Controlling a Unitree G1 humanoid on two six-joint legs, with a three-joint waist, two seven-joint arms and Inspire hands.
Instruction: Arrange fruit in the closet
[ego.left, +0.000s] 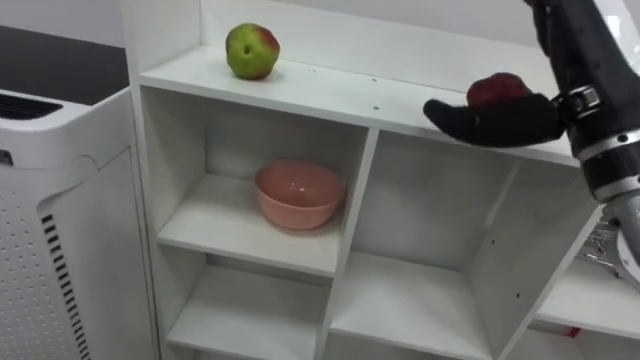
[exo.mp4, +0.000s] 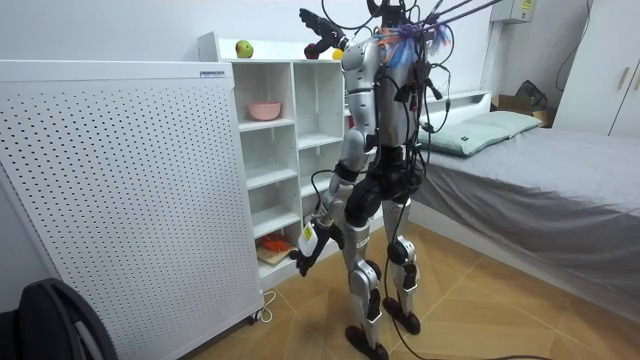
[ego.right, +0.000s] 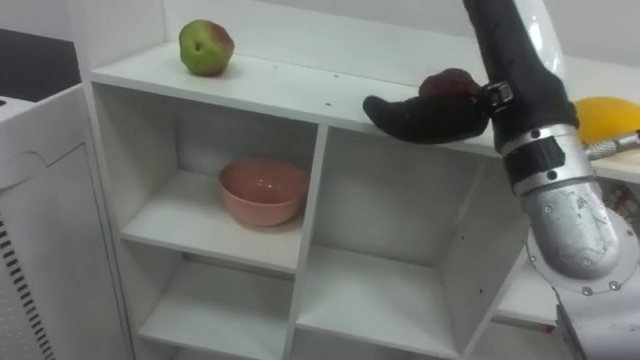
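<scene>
Right hand (ego.left: 495, 120) comes in from the upper right of the frame, arm raised to the top shelf (ego.left: 340, 88) of the closet (ego.left: 365, 190). Thumb is stretched out along the shelf's front edge and the fingers are raised above, not wrapped round anything I can see.

Dark red fruit (ego.left: 498, 88) sits on that shelf just behind the thumb, touching it or very nearly (contact there can't be ruled out). My read: fruit is down on the shelf, and the hand is wide open around it, either to grasp it or having just let it go.

Green-red apple (ego.left: 252, 50), upper left of the frame, is on the same shelf, well apart from the red one. Yellow object (ego.right: 608, 115) at the right edge of the right eye view is probably another fruit, just beside the wrist. Looks like a spaced row, leaving the hand room between items.

Pink bowl (ego.left: 298, 193), centre-left, sits in the compartment below the apple, with nothing visible in it. White perforated cabinet (ego.left: 70, 230) stands at the left of the frame, beside the closet.

Room view: robot stands upright at the closet, bed (exo.mp4: 560, 170) on the room view's right. Left hand (exo.mp4: 304, 258) hangs low by the thigh; can't tell its fingers.

Risk: round fruit near the edge, so lift the hand clear, don't drag.
</scene>
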